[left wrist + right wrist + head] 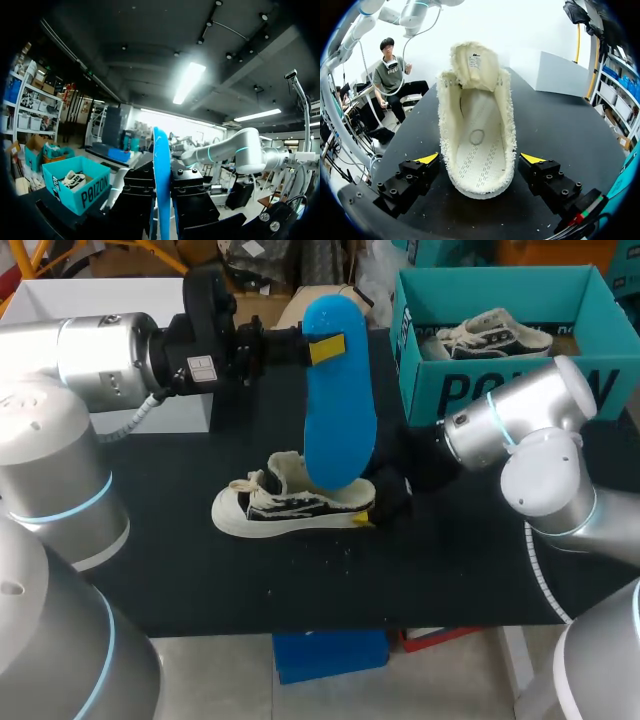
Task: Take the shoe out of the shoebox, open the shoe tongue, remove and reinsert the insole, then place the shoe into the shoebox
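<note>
Silver arms point(90, 360), blue joint rings point(497, 422); black screw-studded hands point(480, 159), yellow tips point(427, 159), perhaps a grey cable point(128, 422).

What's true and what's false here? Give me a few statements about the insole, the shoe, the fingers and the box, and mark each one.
1. The left gripper is shut on the blue insole. True.
2. The insole lies inside the shoe on the table. False: the right wrist view shows the shoe's inside without it; the left gripper holds it up.
3. The right gripper is shut on the shoe's heel. False: its fingers stand open on either side of the heel, apart from it.
4. The shoe's tongue is pulled up and open. True.
5. A second shoe lies in the teal shoebox. True.
</note>
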Robot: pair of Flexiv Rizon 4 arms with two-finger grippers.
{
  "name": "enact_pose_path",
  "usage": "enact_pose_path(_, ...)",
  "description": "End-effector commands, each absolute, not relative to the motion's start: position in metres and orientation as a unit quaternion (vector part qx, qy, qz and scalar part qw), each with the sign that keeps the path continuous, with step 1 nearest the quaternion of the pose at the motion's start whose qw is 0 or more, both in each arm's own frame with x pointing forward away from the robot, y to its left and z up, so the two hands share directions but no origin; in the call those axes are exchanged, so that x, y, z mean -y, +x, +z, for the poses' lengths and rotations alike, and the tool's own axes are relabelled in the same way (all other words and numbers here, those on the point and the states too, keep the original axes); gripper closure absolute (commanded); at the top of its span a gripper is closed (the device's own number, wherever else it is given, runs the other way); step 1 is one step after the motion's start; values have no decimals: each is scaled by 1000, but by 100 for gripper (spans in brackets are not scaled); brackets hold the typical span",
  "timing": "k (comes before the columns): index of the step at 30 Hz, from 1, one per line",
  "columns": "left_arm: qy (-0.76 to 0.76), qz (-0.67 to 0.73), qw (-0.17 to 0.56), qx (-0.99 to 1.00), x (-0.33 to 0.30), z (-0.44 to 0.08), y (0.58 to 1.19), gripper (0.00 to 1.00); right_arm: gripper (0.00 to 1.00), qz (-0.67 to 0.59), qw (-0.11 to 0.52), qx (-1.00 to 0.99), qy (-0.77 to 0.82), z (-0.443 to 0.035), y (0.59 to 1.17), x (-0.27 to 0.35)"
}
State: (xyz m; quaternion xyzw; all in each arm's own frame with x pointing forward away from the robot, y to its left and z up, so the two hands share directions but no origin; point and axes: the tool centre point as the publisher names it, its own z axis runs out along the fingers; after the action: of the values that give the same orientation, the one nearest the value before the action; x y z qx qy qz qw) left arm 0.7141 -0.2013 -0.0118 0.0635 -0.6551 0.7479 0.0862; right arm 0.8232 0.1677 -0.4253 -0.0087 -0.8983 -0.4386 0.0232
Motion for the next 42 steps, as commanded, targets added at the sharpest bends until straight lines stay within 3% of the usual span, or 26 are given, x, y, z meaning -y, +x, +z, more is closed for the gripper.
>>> enact_pose_path(1, 65, 747, 85, 657, 202, -12, 713, 100, 0, -451, 22, 892, -8, -433, 823, -168)
enact_pose_path(11, 65, 747, 85, 657, 202, -12, 713, 100, 0, -442, 11, 897, 2, -422, 829, -155)
enact_pose_path(21, 65, 747, 85, 657, 202, -12, 713, 100, 0, -230, -20, 970, 76, -372, 853, -162)
enact_pose_path(22, 65, 747, 85, 657, 202, -12, 713, 100, 4, -204, -23, 975, 80, -369, 854, -163)
enact_pose_path(24, 65, 747, 85, 657, 202, -12, 713, 100, 25, -162, -28, 982, 91, -365, 857, -167)
enact_pose_path(29, 65, 747, 85, 657, 202, -12, 713, 100, 35, -63, -46, 990, 116, -357, 860, -180)
enact_pose_path(30, 65, 747, 85, 657, 202, -12, 713, 100, 51, -50, -49, 990, 119, -355, 860, -183)
enact_pose_path(31, 65, 747, 85, 657, 202, -12, 713, 100, 53, -37, -50, 991, 122, -354, 859, -186)
enact_pose_path(42, 65, 747, 85, 657, 202, -12, 713, 100, 36, 37, -58, 985, 159, -349, 847, -213)
